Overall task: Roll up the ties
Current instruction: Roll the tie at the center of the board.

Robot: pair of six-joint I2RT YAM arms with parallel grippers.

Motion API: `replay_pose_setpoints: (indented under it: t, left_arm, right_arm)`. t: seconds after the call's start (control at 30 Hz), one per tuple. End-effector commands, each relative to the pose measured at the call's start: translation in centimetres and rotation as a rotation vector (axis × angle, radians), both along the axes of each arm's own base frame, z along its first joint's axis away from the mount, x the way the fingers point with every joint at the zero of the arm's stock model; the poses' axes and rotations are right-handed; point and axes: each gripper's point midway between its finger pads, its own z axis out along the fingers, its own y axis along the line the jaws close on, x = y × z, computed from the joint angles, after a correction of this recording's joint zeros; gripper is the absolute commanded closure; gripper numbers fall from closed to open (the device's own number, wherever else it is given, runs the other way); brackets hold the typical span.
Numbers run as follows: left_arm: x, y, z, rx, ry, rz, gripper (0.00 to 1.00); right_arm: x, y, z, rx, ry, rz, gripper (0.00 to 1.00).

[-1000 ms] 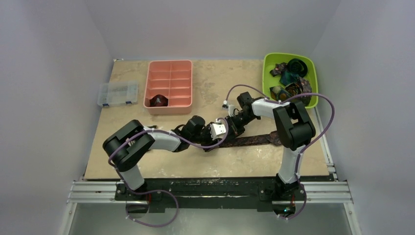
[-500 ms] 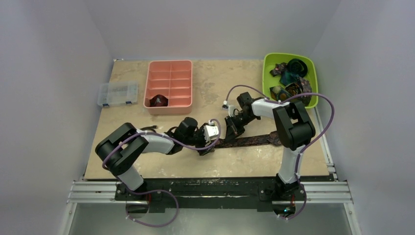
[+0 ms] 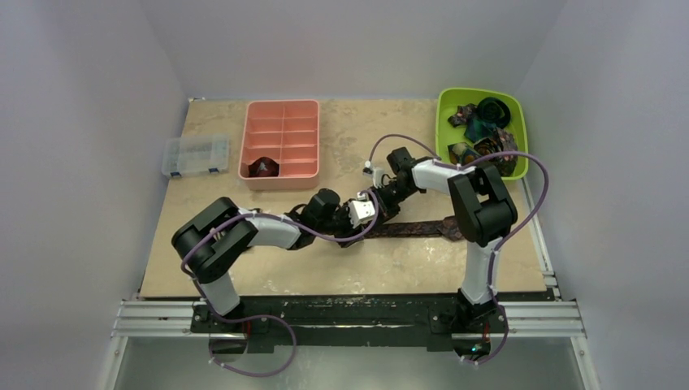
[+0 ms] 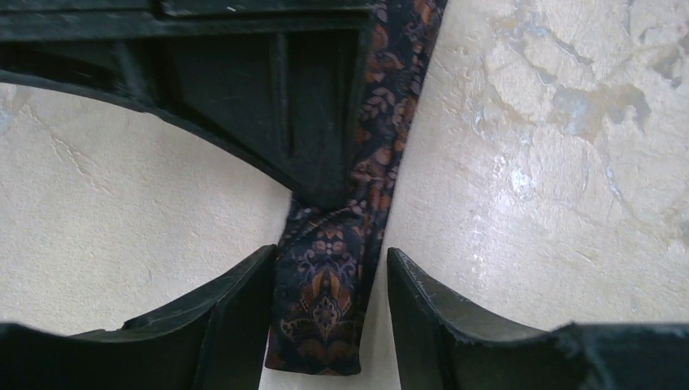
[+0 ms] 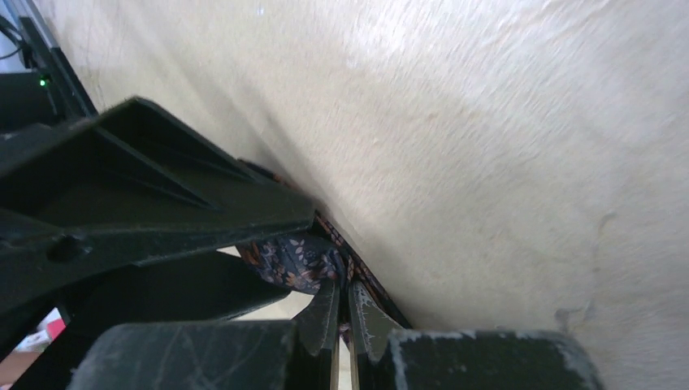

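A dark brown-maroon patterned tie (image 3: 414, 230) lies flat across the table's middle. Its narrow end (image 4: 329, 309) sits between my left gripper's (image 4: 331, 256) open fingers: the left finger touches the cloth and the right finger stands a little apart from it. My right gripper (image 5: 343, 286) is shut, pinching a fold of the same tie (image 5: 296, 260) just beyond the left fingers. In the top view the two grippers meet at the tie's left end, the left gripper (image 3: 366, 230) below the right gripper (image 3: 379, 210). Rolled ties fill the green bin (image 3: 520, 114). One more roll (image 3: 264, 168) sits in the pink tray.
The pink compartment tray (image 3: 280, 106) stands at the back left. A clear plastic box (image 3: 195, 154) lies at the table's left edge. The green bin is at the back right corner. White walls close in on both sides.
My left gripper drew back to the left, then came right again onto the tie's end. My right gripper shifted slightly up and left, still pinching the tie.
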Motion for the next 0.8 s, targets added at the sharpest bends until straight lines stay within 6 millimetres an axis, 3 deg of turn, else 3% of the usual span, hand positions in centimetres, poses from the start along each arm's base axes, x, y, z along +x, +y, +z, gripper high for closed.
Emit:
replay_pose_setpoints:
  t: [0.0,0.13,0.27,0.5,0.77]
  left_arm:
    - [-0.4,0.6,0.1,-0.011,-0.014,-0.012,0.49]
    - [-1.7,1.0,-0.2,-0.002,-0.016,-0.057,0.4]
    - [-0.7,1.5,-1.0,0.044,-0.011,-0.007,0.48]
    - [-0.9,1.6,-1.0,0.048,0.003,-0.005,0.5]
    - [-1.2,1.7,-0.9,0.048,0.0,-0.02,0.53]
  right_arm:
    - [2.9,0.6,0.7,-0.004,-0.113,0.005,1.0]
    - [2.0,0.6,1.1,0.007,-0.094,0.003,1.0]
    - [0.7,0.4,1.8,0.017,-0.081,0.011,1.0]
    - [-0.7,0.9,4.4,0.081,-0.045,0.006,1.0]
    - [-0.7,1.2,2.6,0.081,0.001,-0.01,1.0]
